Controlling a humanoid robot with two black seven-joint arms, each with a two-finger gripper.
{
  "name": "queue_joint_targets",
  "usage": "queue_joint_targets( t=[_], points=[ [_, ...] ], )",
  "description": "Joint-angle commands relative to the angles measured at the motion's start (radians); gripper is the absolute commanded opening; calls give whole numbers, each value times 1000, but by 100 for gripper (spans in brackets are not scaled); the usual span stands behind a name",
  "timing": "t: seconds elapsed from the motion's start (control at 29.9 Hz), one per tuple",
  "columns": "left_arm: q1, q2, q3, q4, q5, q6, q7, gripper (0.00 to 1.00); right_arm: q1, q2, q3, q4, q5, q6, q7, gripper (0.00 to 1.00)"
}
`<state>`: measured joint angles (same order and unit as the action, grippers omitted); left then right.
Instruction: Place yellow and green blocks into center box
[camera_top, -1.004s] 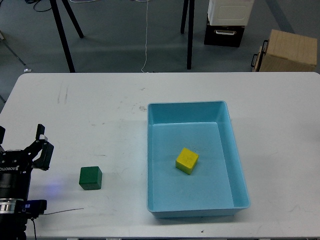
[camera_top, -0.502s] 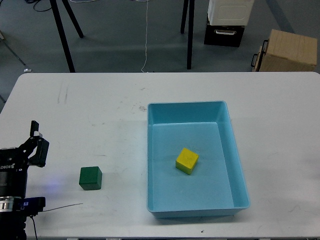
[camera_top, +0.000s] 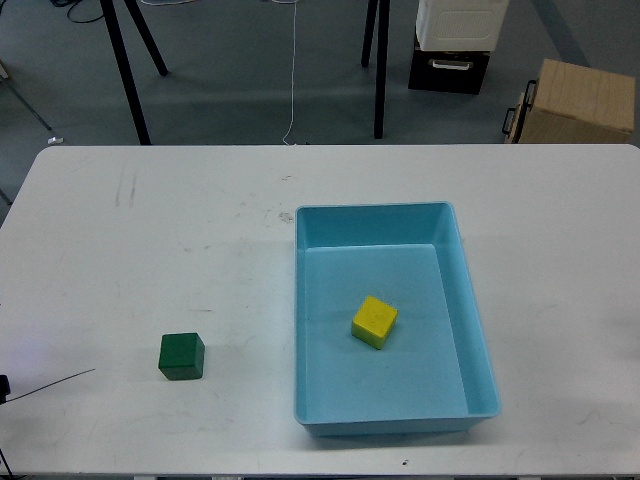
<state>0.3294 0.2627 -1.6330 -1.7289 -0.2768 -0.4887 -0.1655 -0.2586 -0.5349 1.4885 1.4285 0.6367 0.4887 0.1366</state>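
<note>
The yellow block (camera_top: 374, 321) lies on the flat bottom of the light-blue tray (camera_top: 478, 345), near its middle. The dark green block (camera_top: 181, 356) sits on the white table (camera_top: 180, 240), left of the tray and apart from it. Neither gripper shows in the head view; only a thin dark cable (camera_top: 45, 384) and a small dark bit remain at the lower left edge.
Beyond the table's far edge stand black stand legs (camera_top: 378, 70), a black and white crate (camera_top: 455, 40) and a tan cardboard box (camera_top: 578, 102) on the grey floor.
My left arm and gripper have drawn back to the lower left and left the view. Both blocks and the tray have not moved.
</note>
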Motion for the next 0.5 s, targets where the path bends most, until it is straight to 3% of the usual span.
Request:
queue_joint_targets(
  t=[0.0, 0.3, 0.47],
  points=[
    [14, 209, 5, -32, 45, 0, 6, 100, -1, 24, -1, 0, 0, 0, 1, 100],
    [-19, 737, 10, -29, 249, 0, 1, 100, 10, 62, -1, 1, -2, 0, 3, 100],
    [-179, 937, 157, 9, 388, 0, 1, 100, 12, 62, 2, 10, -2, 0, 4, 100]
  ],
)
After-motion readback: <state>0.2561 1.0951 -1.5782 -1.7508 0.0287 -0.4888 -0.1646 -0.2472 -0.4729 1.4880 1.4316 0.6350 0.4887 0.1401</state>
